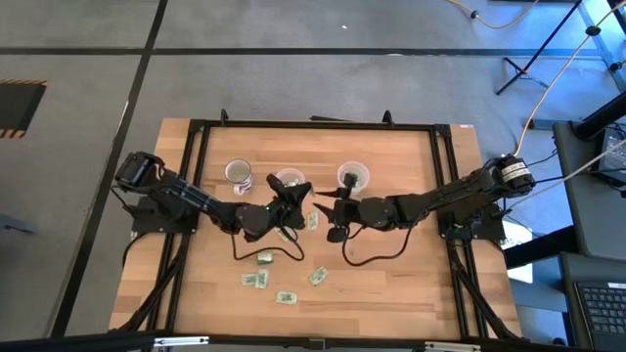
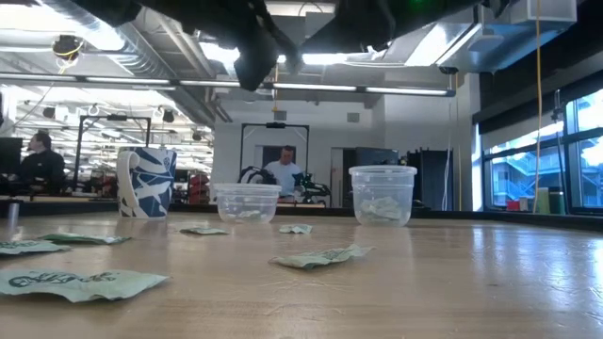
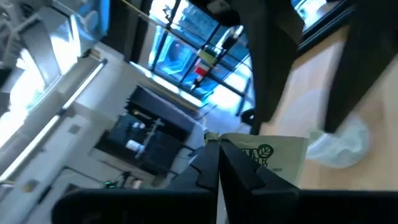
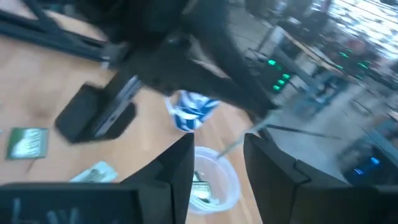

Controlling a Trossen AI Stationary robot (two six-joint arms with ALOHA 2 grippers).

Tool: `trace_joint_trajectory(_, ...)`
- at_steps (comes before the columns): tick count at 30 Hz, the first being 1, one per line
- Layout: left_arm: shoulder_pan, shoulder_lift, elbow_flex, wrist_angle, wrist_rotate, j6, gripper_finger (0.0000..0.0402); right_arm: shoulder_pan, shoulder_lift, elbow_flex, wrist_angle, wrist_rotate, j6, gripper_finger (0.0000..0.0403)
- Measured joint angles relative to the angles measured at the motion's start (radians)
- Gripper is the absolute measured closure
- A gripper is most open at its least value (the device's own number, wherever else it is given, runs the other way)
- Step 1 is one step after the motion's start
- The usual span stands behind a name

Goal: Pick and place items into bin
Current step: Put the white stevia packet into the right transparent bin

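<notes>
Lying scattered on wooden table [image 1: 391, 284], packets [image 1: 264, 259], left hand [image 1: 291, 196] pinching packet [image 3: 273, 155], right hand [image 1: 328, 207] part open, office behind

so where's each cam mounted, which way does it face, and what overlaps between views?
High: overhead, straight down on the table; both arms show, left tool and right tool near centre.
Low: table height, level toward the room; arms only as dark shapes along the top edge.
Left wrist: on the left arm, past its shut fingers pinching a packet.
Right wrist: on the right arm, past its open fingers down at a clear cup.
Shared: high, low and right wrist all show the blue-and-white mug.
</notes>
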Motion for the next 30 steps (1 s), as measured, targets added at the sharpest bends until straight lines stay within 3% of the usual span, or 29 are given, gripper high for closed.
trace_joint_trajectory(3,0.000,0.019,0.000,0.046,-0.041,0.040,0.0399,0.000,0.000,0.000,-0.003,0.066,0.022,0.0260)
trace_joint_trajectory(22,0.000,0.033,0.000,0.189,0.006,0.063,0.0399,-0.001,0.000,0.000,-0.003,0.067,0.105,0.0261)
trace_joint_trajectory(30,0.001,0.032,0.000,0.202,0.042,0.032,0.0399,-0.002,0.000,0.000,0.001,0.067,0.118,0.0303)
